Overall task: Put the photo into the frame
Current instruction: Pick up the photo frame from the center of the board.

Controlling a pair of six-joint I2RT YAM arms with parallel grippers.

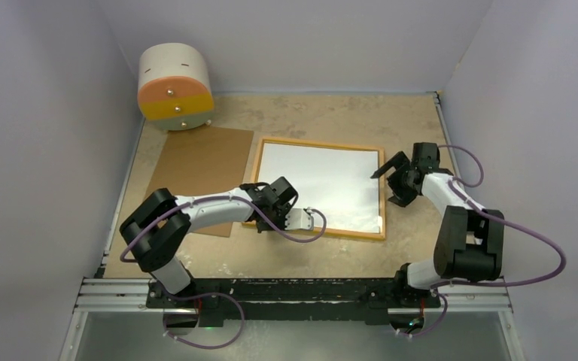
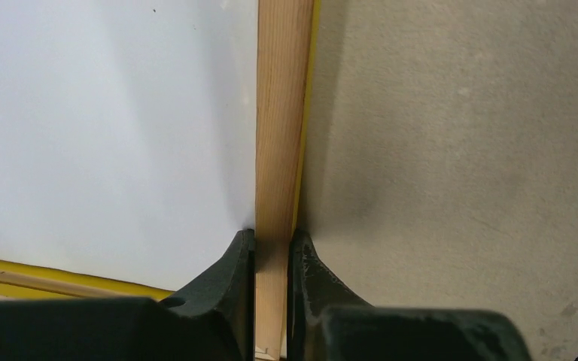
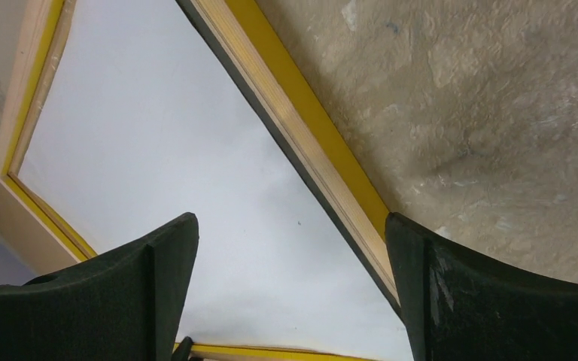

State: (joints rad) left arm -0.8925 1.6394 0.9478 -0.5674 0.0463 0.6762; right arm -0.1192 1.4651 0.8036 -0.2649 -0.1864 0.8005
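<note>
Closest to the lens, the left gripper (image 2: 271, 241) pinches the wood-coloured front rim of the frame (image 2: 278, 113) near a corner, a grip the overhead view hides under the wrist. The photo (image 2: 105, 113) lies white side up inside the frame, its print hidden. The right gripper (image 3: 290, 219) hangs spread wide over the right-hand rim; only the overhead view shows the brown board (image 1: 203, 169) alongside on the table (image 1: 323, 113)

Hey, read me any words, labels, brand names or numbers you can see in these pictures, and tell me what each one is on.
No text can be read anywhere in the three views.
The photo lies white side up in the frame, and both are blank.
The brown backing board and the round drawer box show no lettering either.
</note>
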